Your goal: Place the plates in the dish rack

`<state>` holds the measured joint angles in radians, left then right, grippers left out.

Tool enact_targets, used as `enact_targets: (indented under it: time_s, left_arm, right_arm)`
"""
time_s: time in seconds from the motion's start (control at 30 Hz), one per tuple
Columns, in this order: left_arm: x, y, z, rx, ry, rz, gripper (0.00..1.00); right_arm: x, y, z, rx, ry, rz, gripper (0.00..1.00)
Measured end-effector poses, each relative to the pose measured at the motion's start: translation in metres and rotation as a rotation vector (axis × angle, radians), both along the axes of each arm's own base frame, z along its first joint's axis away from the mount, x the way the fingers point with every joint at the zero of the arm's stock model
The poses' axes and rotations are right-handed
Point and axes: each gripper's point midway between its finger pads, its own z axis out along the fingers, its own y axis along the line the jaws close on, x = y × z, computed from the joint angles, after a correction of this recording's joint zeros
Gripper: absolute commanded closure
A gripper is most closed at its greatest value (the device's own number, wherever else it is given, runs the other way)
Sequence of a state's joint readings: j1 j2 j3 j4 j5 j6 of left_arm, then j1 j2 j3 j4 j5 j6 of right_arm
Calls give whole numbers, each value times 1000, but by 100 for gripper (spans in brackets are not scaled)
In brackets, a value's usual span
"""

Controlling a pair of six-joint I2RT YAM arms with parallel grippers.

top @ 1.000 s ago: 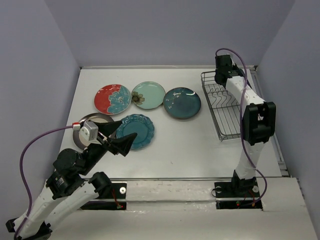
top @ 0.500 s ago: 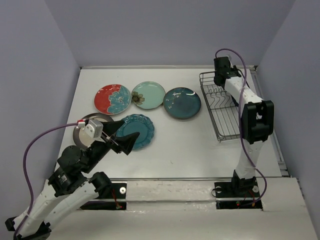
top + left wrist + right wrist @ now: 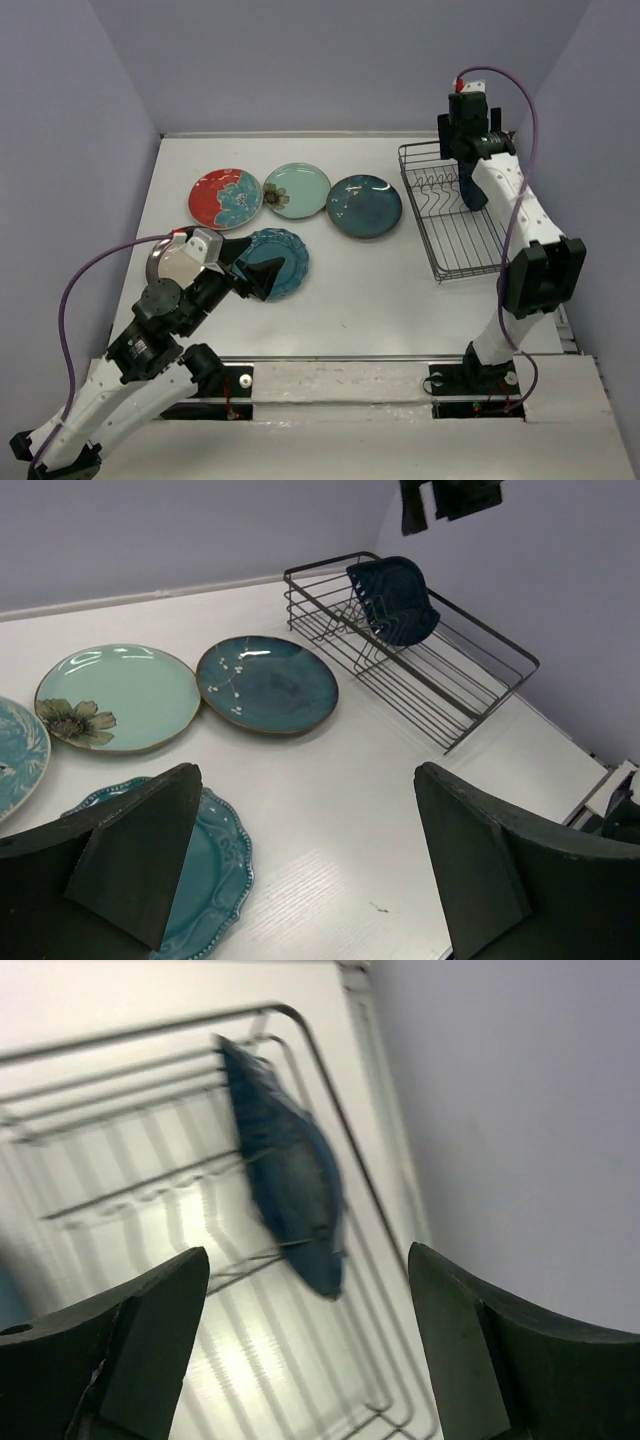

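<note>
While one navy plate (image 3: 393, 600) stands in dish rack (image 3: 448, 235) | five plates (image 3: 225, 198) (image 3: 296, 190) (image 3: 365, 206) (image 3: 288, 260) (image 3: 167, 265) on table (image 3: 380, 290) | end effectors (image 3: 310, 855) (image 3: 305, 1340) both spread

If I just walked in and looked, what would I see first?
Probably the navy blue round plate standing on its edge, alone in the dark wire dish rack at the far right of the white table. Next, the bright row lying flat mid-table: a red-and-blue floral plate, a pale mint plate with a brown flower and a dark teal glazed plate.
</note>
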<state>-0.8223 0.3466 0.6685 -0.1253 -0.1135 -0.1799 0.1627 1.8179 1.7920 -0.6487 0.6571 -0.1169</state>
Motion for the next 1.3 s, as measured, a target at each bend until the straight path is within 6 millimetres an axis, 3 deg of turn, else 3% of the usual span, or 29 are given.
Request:
enact_targets:
  time_s: [0.07,0.1,0.17,0.23,0.27,0.3,0.33,0.4,0.47,0.57,0.73,0.83,1.2,1.27,1.3]
  left_arm:
    - [4,0,-4,12,12,13,1]
    - [6,1,-5,17,18,26,1]
    - [12,5,-8,25,27,59,1]
    - [20,15,-9,22,34,126,1]
    - [23,20,-9,18,37,155,1]
    - [27,26,-9,12,39,191,1]
    - [30,32,-9,7,43,227,1]
    - [36,43,-9,-5,49,295,1]
    - [41,54,-8,-16,50,351,1]
    - [44,63,-6,-25,48,396,1]
    - [49,66,-10,-11,60,417,1]
    - [52,63,-15,6,74,409,1]
    - [54,61,-16,12,77,398,1]
    - [54,61,-16,12,76,396,1]
    - [54,60,-16,11,74,393,1]
  right_arm:
    - [-15,27,25,103,-93,66,28]
    - [-24,52,36,176,-152,128,29]
    - [-51,113,48,316,-227,268,40]
    - [-77,182,43,460,-254,422,44]
    - [-93,226,31,558,-243,515,43]
    - [-104,254,18,628,-237,562,41]
    - [-124,292,-10,734,-186,614,35]
    - [-149,326,-58,815,-80,630,27]
    - [-168,346,-103,868,6,601,25]
    - [-193,373,-151,959,91,543,25]
    - [-210,414,-191,1167,119,490,30]
    - [-208,424,-212,1251,119,443,36]
    - [-191,452,-215,1576,10,366,46]
    - [-189,453,-215,1605,-6,355,58]
    - [-188,453,-216,1613,-13,348,69]
